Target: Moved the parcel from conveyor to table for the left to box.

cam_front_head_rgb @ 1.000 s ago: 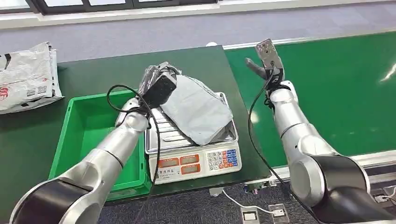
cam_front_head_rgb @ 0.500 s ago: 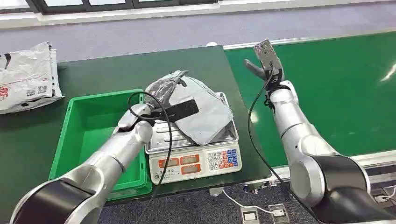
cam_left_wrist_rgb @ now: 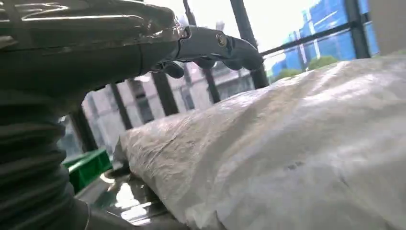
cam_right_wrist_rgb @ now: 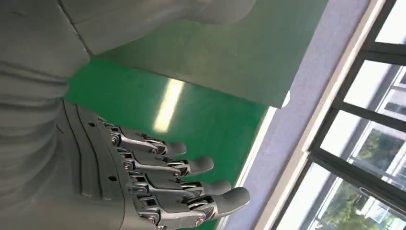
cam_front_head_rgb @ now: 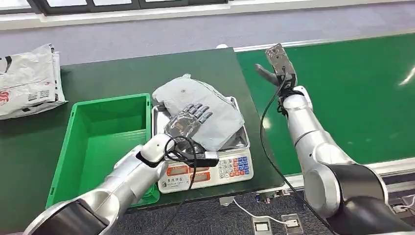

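Observation:
The grey plastic parcel [cam_front_head_rgb: 208, 105] lies flat on the steel tray of a weighing scale [cam_front_head_rgb: 205, 171] on the dark table. My left hand [cam_front_head_rgb: 188, 120] hovers over the parcel's near left part with fingers spread, holding nothing. In the left wrist view its fingers [cam_left_wrist_rgb: 225, 45] stretch out above the crinkled parcel [cam_left_wrist_rgb: 287, 153] without touching it. My right hand [cam_front_head_rgb: 277, 61] is raised over the green conveyor [cam_front_head_rgb: 352, 88], fingers straight and apart, empty; the right wrist view shows these fingers [cam_right_wrist_rgb: 172, 177] extended over the belt.
A green plastic bin [cam_front_head_rgb: 98, 142] stands just left of the scale, with nothing in it. White printed bags [cam_front_head_rgb: 27, 81] lie at the table's far left. The dark table [cam_front_head_rgb: 122, 73] runs behind the bin and scale. Black cables hang from both forearms.
My left hand has let go of the parcel's far left corner and drawn back toward me with fingers spread. The parcel has settled flat on the scale. The right arm has stayed still.

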You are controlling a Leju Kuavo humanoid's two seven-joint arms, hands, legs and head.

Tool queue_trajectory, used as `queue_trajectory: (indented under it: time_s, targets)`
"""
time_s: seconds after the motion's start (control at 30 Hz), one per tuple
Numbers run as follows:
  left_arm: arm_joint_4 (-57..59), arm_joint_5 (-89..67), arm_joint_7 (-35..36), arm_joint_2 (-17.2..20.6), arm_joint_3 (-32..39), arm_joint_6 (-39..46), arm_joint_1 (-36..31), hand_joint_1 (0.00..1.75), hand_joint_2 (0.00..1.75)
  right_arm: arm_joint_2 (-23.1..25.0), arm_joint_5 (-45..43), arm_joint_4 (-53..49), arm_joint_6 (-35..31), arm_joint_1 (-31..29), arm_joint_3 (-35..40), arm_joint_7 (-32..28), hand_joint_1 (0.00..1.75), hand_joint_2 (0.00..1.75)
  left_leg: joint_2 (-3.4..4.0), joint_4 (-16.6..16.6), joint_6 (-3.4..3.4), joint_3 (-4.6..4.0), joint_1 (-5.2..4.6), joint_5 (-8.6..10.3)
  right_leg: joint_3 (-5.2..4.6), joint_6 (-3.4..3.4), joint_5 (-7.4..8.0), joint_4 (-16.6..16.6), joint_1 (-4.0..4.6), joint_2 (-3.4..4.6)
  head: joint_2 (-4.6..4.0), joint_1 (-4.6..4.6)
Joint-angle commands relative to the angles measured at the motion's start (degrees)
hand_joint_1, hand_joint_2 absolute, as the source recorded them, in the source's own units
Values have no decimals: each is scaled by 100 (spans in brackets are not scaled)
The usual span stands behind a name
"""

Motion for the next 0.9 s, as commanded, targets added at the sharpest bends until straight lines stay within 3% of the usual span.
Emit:
queue_trajectory:
  time_s: [0.03,0.57,0.77,0.8,0.9]
  targets:
    - [301,-82,-5,72,-753,-13,-47,0,175,-30,-11,190,18,-153,110,2,0,175,9,-9,-1,19,1,-3,17,-5,2,-12,1,16,0,0]
    - [324,-434,48,138,-1008,174,36,0,175,96,-6,266,4,-131,189,9,0,175,12,-8,0,19,-1,-3,16,-3,1,-8,-1,17,0,0]
    - [363,-190,82,156,-746,-313,87,0,175,95,-23,283,3,-126,217,18,0,175,13,-9,0,20,0,-3,18,-3,2,-9,0,19,0,0]
    - [365,-157,44,168,-714,-343,89,175,175,94,-23,286,16,-134,223,17,0,175,17,-17,-1,29,0,-2,24,-5,4,-16,0,25,0,0]
    - [385,-43,-22,239,-567,-608,79,175,175,96,-44,296,3,-169,234,37,0,175,17,-10,-1,22,0,-3,19,-3,4,-9,0,23,0,0]
